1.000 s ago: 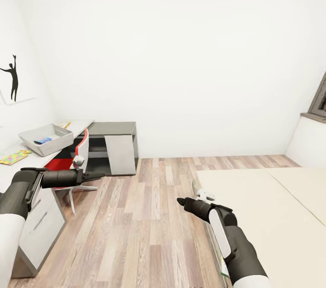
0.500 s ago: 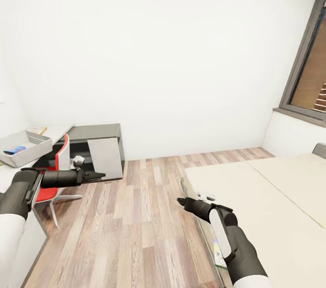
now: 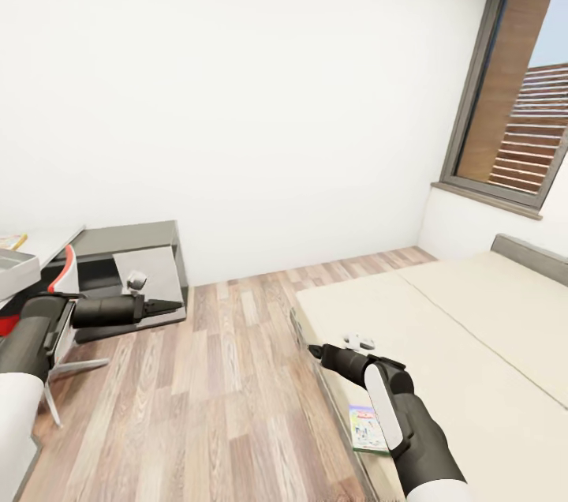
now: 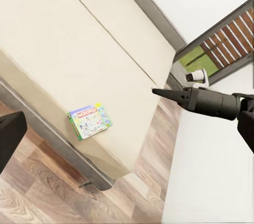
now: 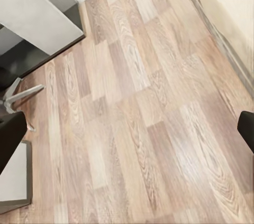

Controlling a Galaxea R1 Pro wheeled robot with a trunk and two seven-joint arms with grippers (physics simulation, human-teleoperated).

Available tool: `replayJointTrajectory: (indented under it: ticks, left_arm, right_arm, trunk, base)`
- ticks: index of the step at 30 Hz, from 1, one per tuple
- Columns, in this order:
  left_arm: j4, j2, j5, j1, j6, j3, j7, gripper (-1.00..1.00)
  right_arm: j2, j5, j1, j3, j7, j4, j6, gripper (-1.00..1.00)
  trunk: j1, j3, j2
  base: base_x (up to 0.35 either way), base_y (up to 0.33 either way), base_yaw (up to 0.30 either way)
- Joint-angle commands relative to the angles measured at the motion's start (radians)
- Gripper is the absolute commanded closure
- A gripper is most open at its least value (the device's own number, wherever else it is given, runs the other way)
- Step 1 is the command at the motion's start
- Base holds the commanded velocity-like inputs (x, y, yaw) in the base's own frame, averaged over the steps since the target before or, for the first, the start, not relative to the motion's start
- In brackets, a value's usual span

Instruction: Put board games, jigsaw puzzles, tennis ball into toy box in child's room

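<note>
One board game, pale blue-white with a green edge, lies flat on the beige bed near its floor-side edge, also seen in the left wrist view as a board game. My right gripper hovers open over that bed edge, its forearm covering part of the game. My left gripper is open and empty, held in the air in front of the table's dark grey side unit. A corner of the grey toy box shows at the far left. The yellow game still shows on the table at the far left edge.
A red and white chair stands between my left arm and the table. Wood-plank floor runs between table and bed. A grey-framed window and the grey headboard are at the right.
The camera has turned to the right: table and toy box slid off to the left, while window, headboard and the board game came into view. Both arms kept their pose.
</note>
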Motion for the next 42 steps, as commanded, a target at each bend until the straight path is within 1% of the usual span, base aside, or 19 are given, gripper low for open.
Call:
replayJointTrajectory:
  ticks: [1, 12, 36, 42]
  left_arm:
    - [-0.001, 0.000, -0.010, 0.000, 0.010, 0.003, -0.009, -1.00]
    - [-0.001, 0.002, -0.011, 0.000, 0.010, 0.002, -0.009, -1.00]
    - [-0.001, 0.002, -0.010, 0.000, 0.009, 0.002, -0.009, -1.00]
    - [-0.001, 0.005, -0.010, 0.000, 0.010, 0.002, -0.009, -1.00]
  right_arm:
    - [0.001, 0.000, -0.001, -0.003, 0.003, 0.000, 0.005, -1.00]
    - [0.001, 0.000, -0.001, -0.004, 0.003, 0.000, 0.005, -1.00]
    - [0.000, -0.002, -0.001, -0.006, 0.003, -0.001, 0.005, -1.00]
    - [0.000, -0.002, -0.001, -0.006, 0.003, -0.001, 0.005, -1.00]
  trunk:
    - [0.001, -0.001, -0.001]
    - [0.001, -0.001, -0.001]
    - [0.001, -0.001, -0.001]
    - [0.001, -0.001, -0.001]
  base:
    - [0.000, 0.109, -0.281]
    - [0.000, 0.082, -0.281]
    - [0.000, 0.003, -0.281]
    - [0.000, 0.066, -0.281]
